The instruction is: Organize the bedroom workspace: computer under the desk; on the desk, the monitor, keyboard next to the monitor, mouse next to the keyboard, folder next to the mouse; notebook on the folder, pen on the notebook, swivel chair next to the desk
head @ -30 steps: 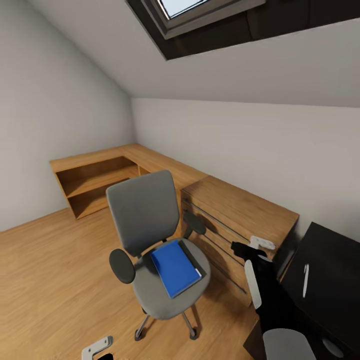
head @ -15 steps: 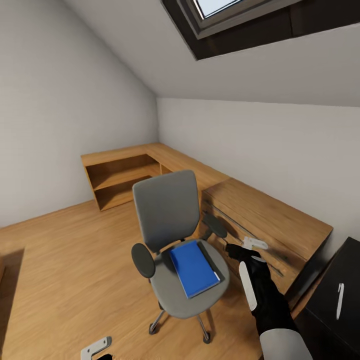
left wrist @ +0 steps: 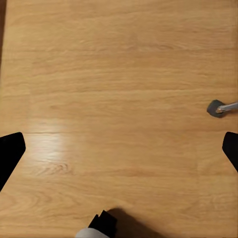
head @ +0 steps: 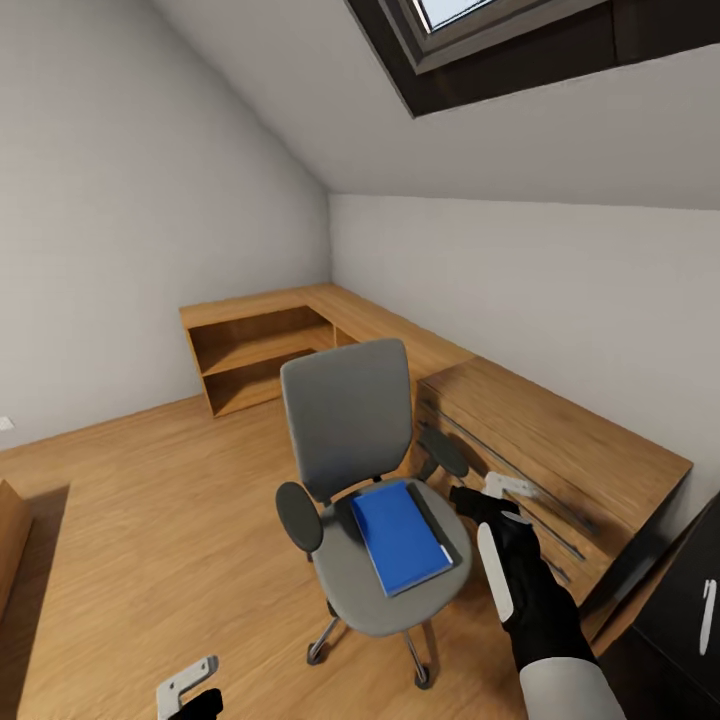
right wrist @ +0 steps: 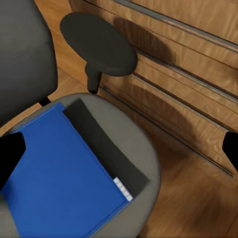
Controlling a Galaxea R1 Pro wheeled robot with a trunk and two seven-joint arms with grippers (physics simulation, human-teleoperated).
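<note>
Nearest the robot, the right gripper [head: 492, 497] hangs open and empty beside the swivel chair [head: 365, 470], while the left gripper [head: 185, 690] sits low over bare floor, also open and holding nothing. Over the last 1 second the whole head view has swung, bringing the chair more central, which suggests the robot is lining up on it. The blue folder [head: 400, 535] lies flat on the seat, so 1 reach from the right arm looks next; the pen [head: 708, 615] rests on the black desk [head: 690, 610] beyond.
</note>
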